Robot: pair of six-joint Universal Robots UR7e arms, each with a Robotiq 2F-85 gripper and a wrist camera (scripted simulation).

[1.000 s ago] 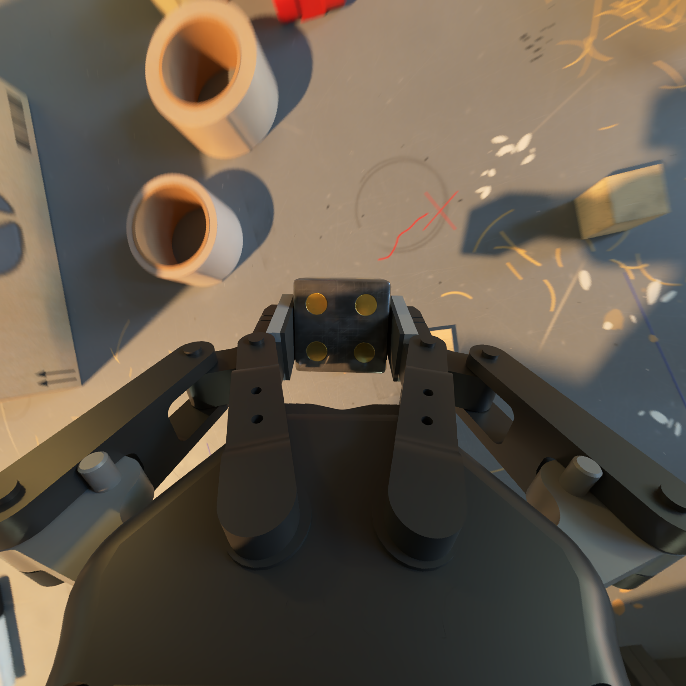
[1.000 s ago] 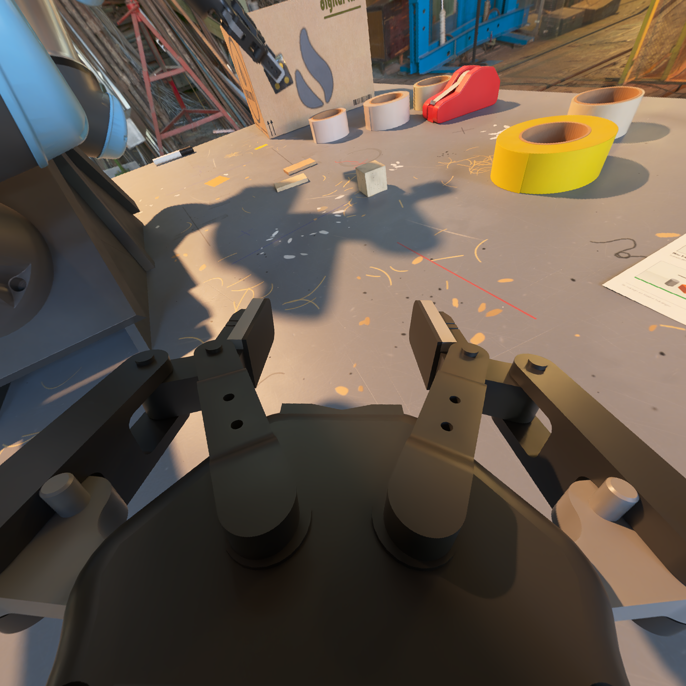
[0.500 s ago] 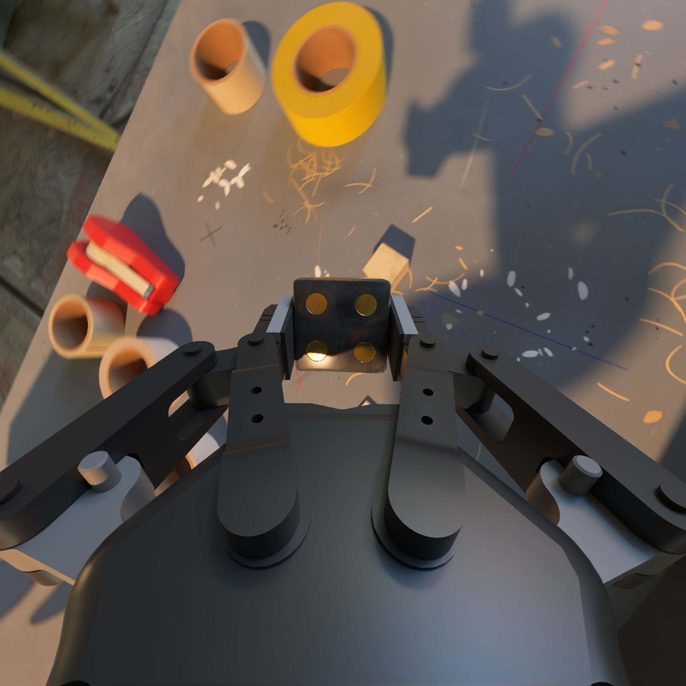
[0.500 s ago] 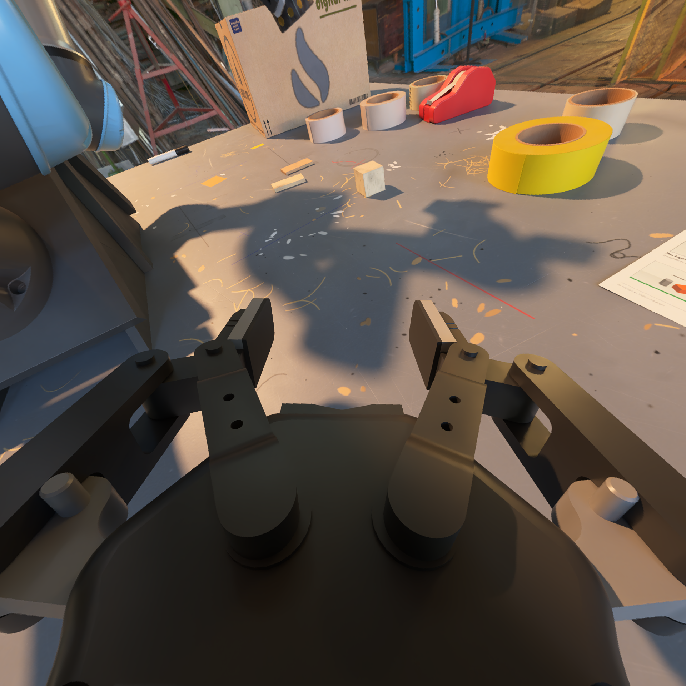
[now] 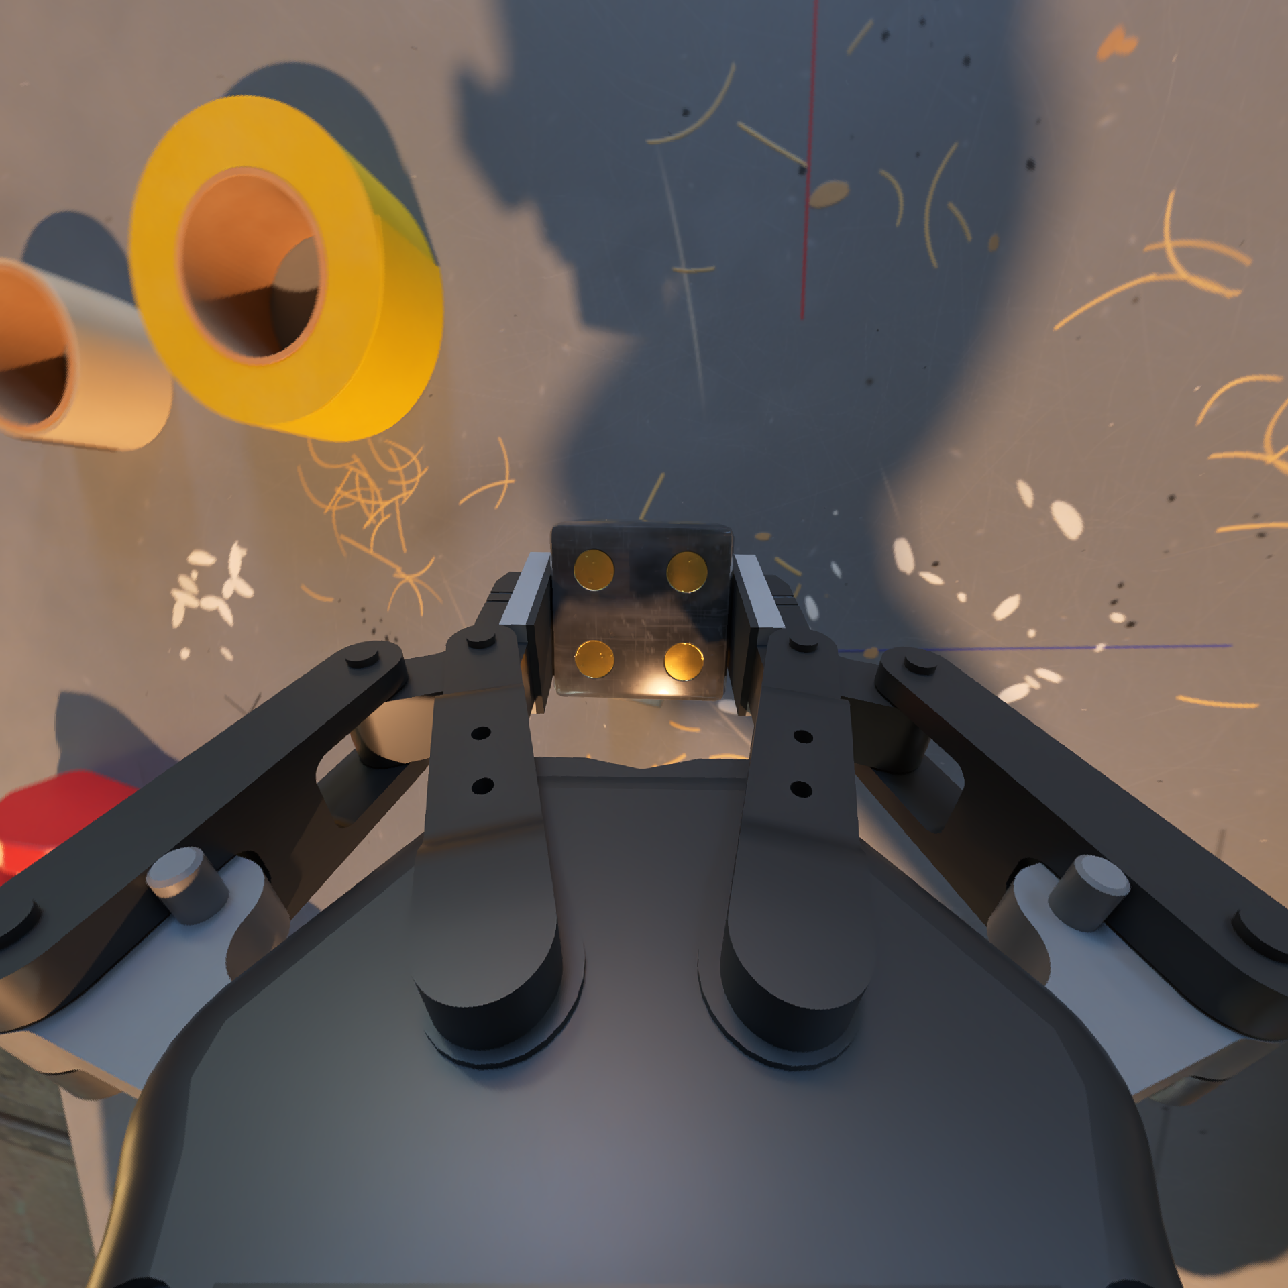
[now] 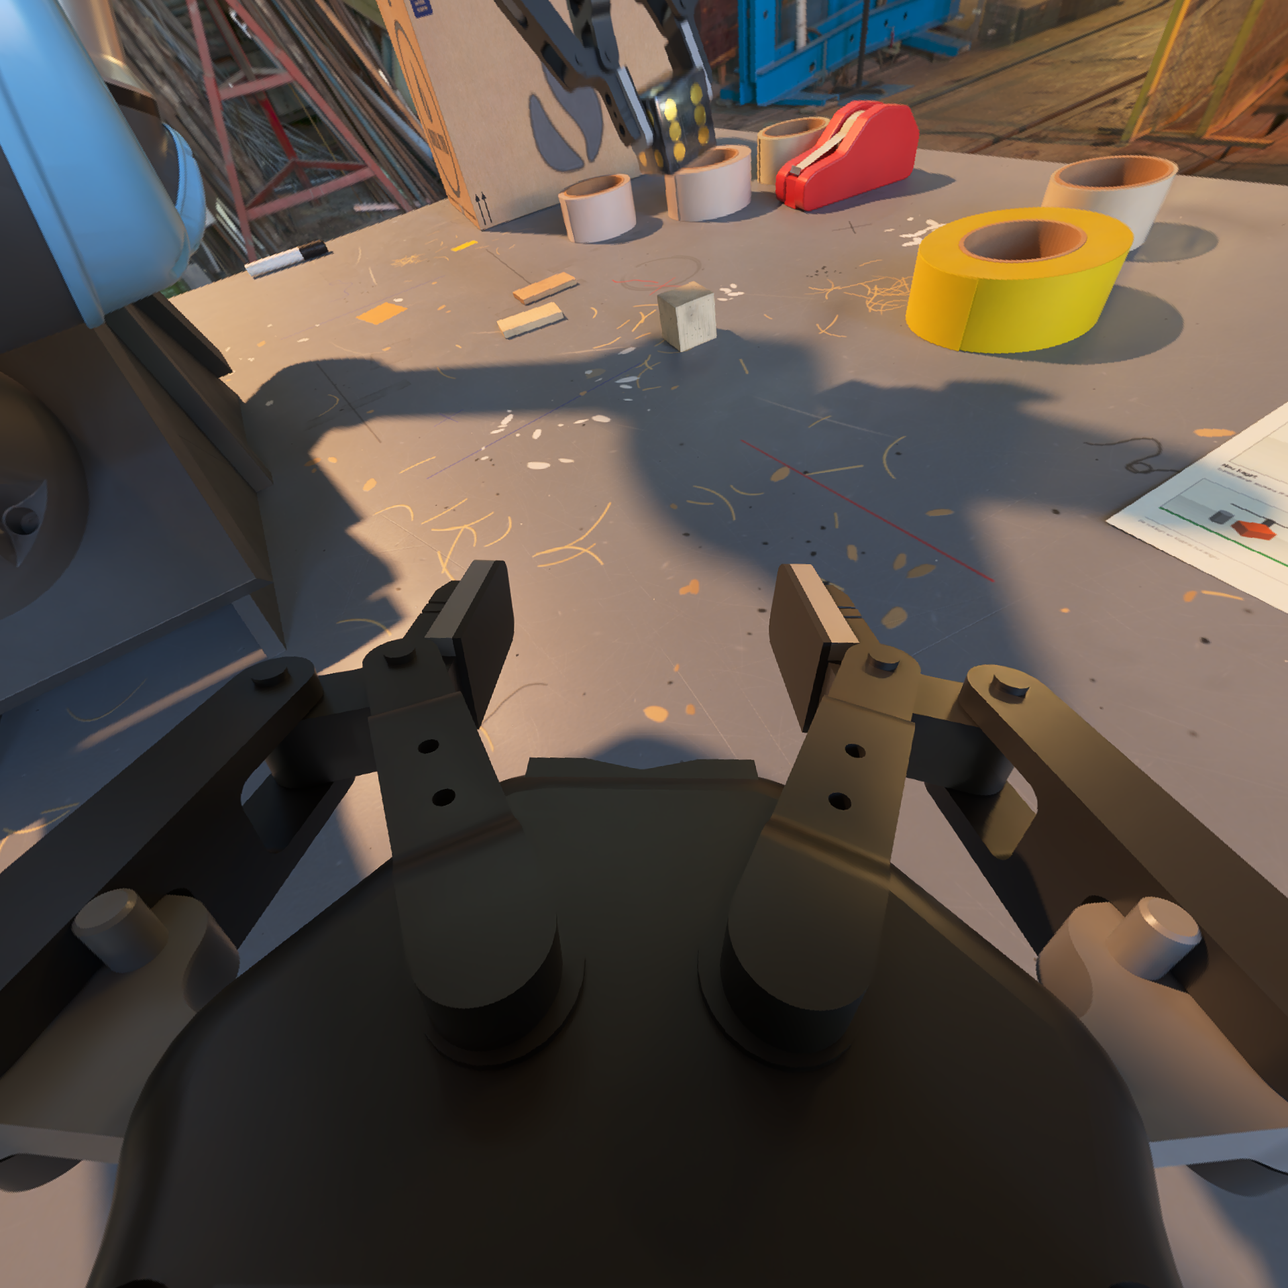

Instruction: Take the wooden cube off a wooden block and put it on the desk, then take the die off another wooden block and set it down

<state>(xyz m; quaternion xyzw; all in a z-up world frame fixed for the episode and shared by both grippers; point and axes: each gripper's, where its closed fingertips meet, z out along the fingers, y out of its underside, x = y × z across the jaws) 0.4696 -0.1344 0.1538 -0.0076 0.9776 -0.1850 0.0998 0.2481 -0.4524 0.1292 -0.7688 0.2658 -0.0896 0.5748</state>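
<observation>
My left gripper point(image 5: 641, 613) is shut on a black die point(image 5: 641, 627) with gold pips and holds it in the air above the desk point(image 5: 767, 418). In the right wrist view the die point(image 6: 679, 129) hangs high at the back in that gripper. The wooden cube point(image 6: 688, 318) rests on the desk, far ahead of my right gripper point(image 6: 641, 627), which is open and empty near the desk's front. Two flat wooden blocks point(image 6: 545, 287) point(image 6: 530, 320) lie bare left of the cube.
A yellow tape roll point(image 5: 279, 272) point(image 6: 1010, 279) stands on the desk, with several pale tape rolls point(image 6: 599, 205), a red tape dispenser point(image 6: 850, 153) and a cardboard box point(image 6: 502, 104) at the back. A printed sheet point(image 6: 1227, 509) lies at the right; a marker point(image 6: 286, 259) at the left edge.
My left gripper has swung with the die, from above the pale rolls and cube to beside the yellow roll. It now shows in the right wrist view. The right gripper has moved only slightly.
</observation>
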